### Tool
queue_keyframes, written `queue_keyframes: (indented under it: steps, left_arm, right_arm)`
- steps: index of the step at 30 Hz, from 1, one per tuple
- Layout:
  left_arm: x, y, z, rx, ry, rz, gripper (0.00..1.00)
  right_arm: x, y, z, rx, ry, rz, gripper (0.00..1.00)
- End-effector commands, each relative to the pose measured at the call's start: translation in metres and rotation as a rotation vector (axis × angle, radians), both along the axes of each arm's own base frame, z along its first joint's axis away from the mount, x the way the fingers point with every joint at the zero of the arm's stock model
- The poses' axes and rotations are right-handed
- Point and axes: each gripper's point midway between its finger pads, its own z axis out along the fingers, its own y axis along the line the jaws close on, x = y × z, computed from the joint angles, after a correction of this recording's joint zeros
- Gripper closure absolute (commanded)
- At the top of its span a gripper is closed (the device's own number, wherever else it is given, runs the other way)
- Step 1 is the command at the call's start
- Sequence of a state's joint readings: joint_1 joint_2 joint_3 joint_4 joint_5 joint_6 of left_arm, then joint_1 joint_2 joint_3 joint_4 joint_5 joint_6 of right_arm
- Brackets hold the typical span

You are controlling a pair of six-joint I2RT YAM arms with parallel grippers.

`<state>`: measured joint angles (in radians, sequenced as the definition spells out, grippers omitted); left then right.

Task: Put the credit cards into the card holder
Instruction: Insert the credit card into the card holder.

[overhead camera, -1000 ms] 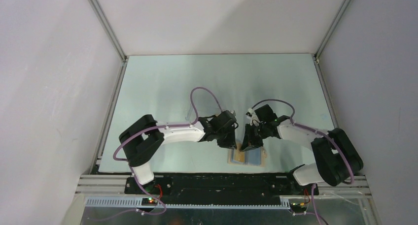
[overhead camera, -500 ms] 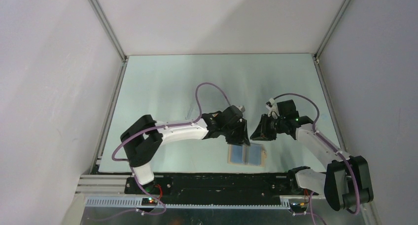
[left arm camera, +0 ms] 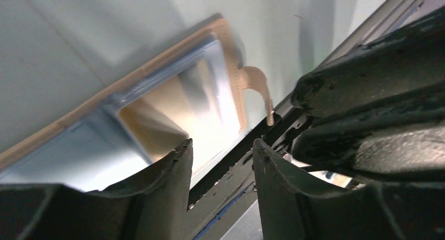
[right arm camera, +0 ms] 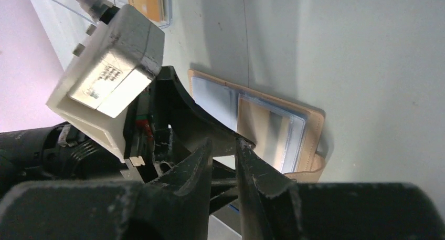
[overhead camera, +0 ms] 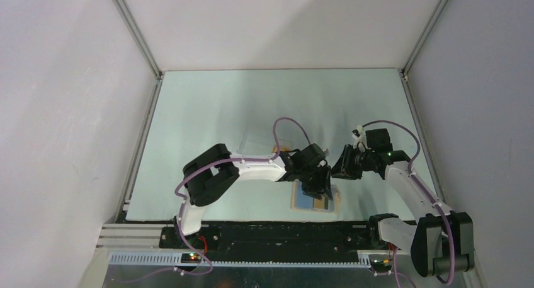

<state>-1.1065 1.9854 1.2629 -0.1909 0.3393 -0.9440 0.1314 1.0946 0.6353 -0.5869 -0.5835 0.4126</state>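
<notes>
top view high, looks down over table (overhead camera: 208,111); wrist views close, both share card holder (left arm camera: 131,76), left blurry, seemingly nearer.

Tan card holder (overhead camera: 305,201) lies open, credit card (right arm camera: 264,136) inside.

The left arm (overhead camera: 252,169) swings right, its elbow shifting toward the centre. The left gripper (overhead camera: 318,186), earlier just left of the card holder (overhead camera: 303,203), now hangs over the holder's far edge and hides part of its open inside. The right gripper (overhead camera: 344,164) leaves the holder and now stands clear to its right, while the right arm (overhead camera: 409,187) folds back toward its base.
</notes>
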Motion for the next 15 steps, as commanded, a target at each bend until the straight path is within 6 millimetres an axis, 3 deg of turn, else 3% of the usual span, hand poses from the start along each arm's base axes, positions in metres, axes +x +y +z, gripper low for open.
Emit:
queue_keyframes:
  steps: [1,5,10,15]
  left_arm:
    - [-0.004,-0.03,0.026,-0.144,0.009,-0.026,0.48]
    - [0.002,-0.03,0.04,-0.188,-0.042,-0.012,0.47]
    - [0.025,-0.02,0.086,-0.301,-0.175,0.035,0.39]
    - [0.045,0.013,0.125,-0.417,-0.254,0.086,0.38]
  right_arm:
    - [0.005,-0.004,0.009,-0.013,-0.036,-0.01,0.72]
    - [0.003,-0.003,0.009,-0.011,-0.03,-0.003,0.69]
    - [0.003,0.0,0.011,0.013,-0.033,0.008,0.63]
    - [0.005,0.014,0.012,0.039,-0.023,0.05,0.58]
